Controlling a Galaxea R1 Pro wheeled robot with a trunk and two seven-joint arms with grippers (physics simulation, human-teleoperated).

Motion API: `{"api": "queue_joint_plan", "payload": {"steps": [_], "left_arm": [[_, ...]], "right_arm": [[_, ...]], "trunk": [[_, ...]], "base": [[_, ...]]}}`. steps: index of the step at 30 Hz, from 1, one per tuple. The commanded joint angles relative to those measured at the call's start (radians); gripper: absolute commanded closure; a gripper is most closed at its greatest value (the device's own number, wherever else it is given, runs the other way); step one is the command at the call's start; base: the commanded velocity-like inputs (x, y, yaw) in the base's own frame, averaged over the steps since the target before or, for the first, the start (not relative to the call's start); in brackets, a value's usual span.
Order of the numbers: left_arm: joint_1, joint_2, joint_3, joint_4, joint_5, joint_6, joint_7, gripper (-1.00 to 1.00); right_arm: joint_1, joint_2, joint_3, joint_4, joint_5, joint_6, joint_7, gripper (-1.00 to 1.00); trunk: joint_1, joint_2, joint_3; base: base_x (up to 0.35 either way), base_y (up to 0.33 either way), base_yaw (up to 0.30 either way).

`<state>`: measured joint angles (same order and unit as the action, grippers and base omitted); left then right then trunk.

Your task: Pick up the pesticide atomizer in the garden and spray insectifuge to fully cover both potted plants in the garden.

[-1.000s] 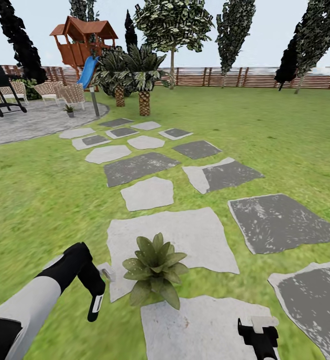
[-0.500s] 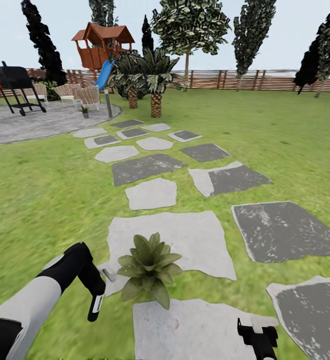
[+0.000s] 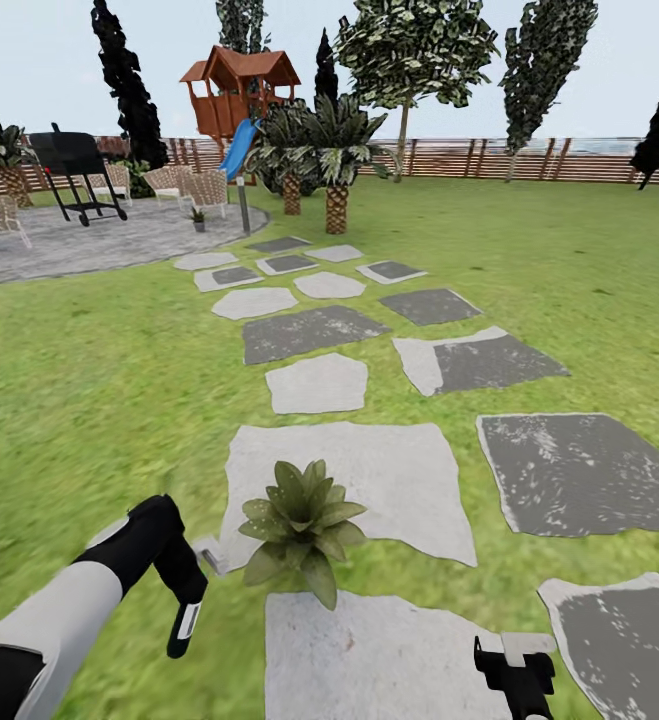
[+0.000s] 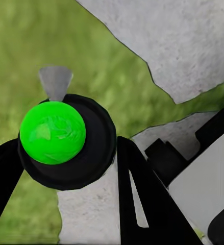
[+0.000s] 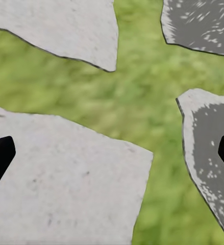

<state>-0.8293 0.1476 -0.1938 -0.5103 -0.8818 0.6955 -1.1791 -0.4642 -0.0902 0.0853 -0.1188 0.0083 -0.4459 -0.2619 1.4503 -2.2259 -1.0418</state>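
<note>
Left tool point(image 3: 181, 630) still clamps atomizer point(image 4: 66, 140); view panned left.

A: Lawn point(image 3: 89, 400) – mid green, yellowish patches. Stepping stones point(image 3: 349, 480) – some pale grey, some dark grey w/ white flecks.

B: Potted plant point(image 3: 302, 520) at 6 o'clock – dull green leaves, paler edges. Left gripper point(image 3: 181, 625) at 7 – black w/ white strip; arm white, then black.

A: Left wrist view – atomizer point(image 4: 66, 140) black w/ bright green round top, marbled; pale grey nozzle tip.

B: Right gripper point(image 3: 517, 672) at 5 – black, whitish block on top.

A: At 11 – playhouse point(image 3: 237, 92) red-brown, slide point(image 3: 237, 150) blue, grill point(image 3: 72, 170) black, paved patch point(image 3: 99, 240) grey. Fence point(image 3: 529, 160) at 1 – brown slats. Sky pale blue.
</note>
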Motion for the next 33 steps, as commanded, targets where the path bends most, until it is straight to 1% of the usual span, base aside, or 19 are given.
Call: {"api": "queue_joint_plan", "payload": {"steps": [1, 7, 11, 13, 15, 20, 23, 29, 31, 33], "left_arm": [[0.004, -0.001, -0.004, -0.001, -0.003, 0.008, -0.003, 1.00], [0.008, -0.003, -0.002, -0.010, -0.002, 0.009, 0.011, 1.00], [0.014, -0.003, -0.004, 0.001, -0.002, 0.009, 0.017, 1.00], [0.024, -0.004, -0.004, 0.003, -0.001, 0.009, 0.036, 1.00], [0.031, -0.005, -0.004, 0.006, 0.008, 0.008, 0.072, 1.00], [0.033, -0.021, -0.003, 0.015, 0.015, 0.007, 0.090, 1.00], [0.033, -0.025, -0.001, 0.016, 0.013, 0.008, 0.092, 1.00], [0.035, -0.018, 0.003, 0.016, 0.011, 0.009, 0.100, 1.00], [0.037, -0.013, 0.003, 0.023, 0.011, 0.008, 0.126, 1.00], [0.045, -0.014, 0.003, 0.055, 0.012, 0.007, 0.154, 1.00]], "right_arm": [[-0.001, 0.000, 0.008, 0.001, 0.001, -0.001, -0.008, -1.00], [-0.001, 0.000, 0.008, 0.001, 0.001, -0.001, -0.008, -1.00], [-0.001, 0.000, 0.008, 0.001, 0.001, -0.001, -0.008, -1.00], [-0.001, 0.000, 0.008, 0.001, 0.001, -0.001, -0.008, -1.00], [-0.001, 0.000, 0.008, 0.001, 0.001, -0.001, -0.008, -1.00], [-0.001, -0.002, 0.008, 0.001, 0.001, -0.001, -0.008, -1.00], [-0.001, -0.003, 0.008, 0.001, 0.001, -0.001, -0.008, -1.00], [-0.001, -0.003, 0.008, 0.001, 0.001, -0.001, -0.008, -1.00], [-0.001, -0.002, 0.008, 0.001, 0.001, -0.001, -0.008, -1.00], [-0.001, -0.002, 0.008, 0.001, 0.001, -0.001, -0.009, -1.00]], "trunk": [[0.000, 0.000, -0.001], [0.000, 0.000, -0.001], [0.000, 0.000, -0.001], [0.000, 0.000, -0.001], [0.000, 0.000, -0.001], [0.000, 0.000, -0.001], [0.000, 0.000, -0.001], [0.000, 0.000, -0.001], [0.000, 0.000, -0.001], [0.000, 0.000, -0.001]], "base": [[-0.002, -0.001, 0.002], [0.000, 0.000, 0.026], [0.000, 0.000, 0.224], [0.000, 0.000, 0.267], [0.008, -0.012, 0.162], [0.100, -0.184, 0.027], [0.156, -0.236, 0.002], [0.119, -0.194, 0.000], [0.012, -0.038, 0.000], [0.004, -0.012, 0.000]]}}
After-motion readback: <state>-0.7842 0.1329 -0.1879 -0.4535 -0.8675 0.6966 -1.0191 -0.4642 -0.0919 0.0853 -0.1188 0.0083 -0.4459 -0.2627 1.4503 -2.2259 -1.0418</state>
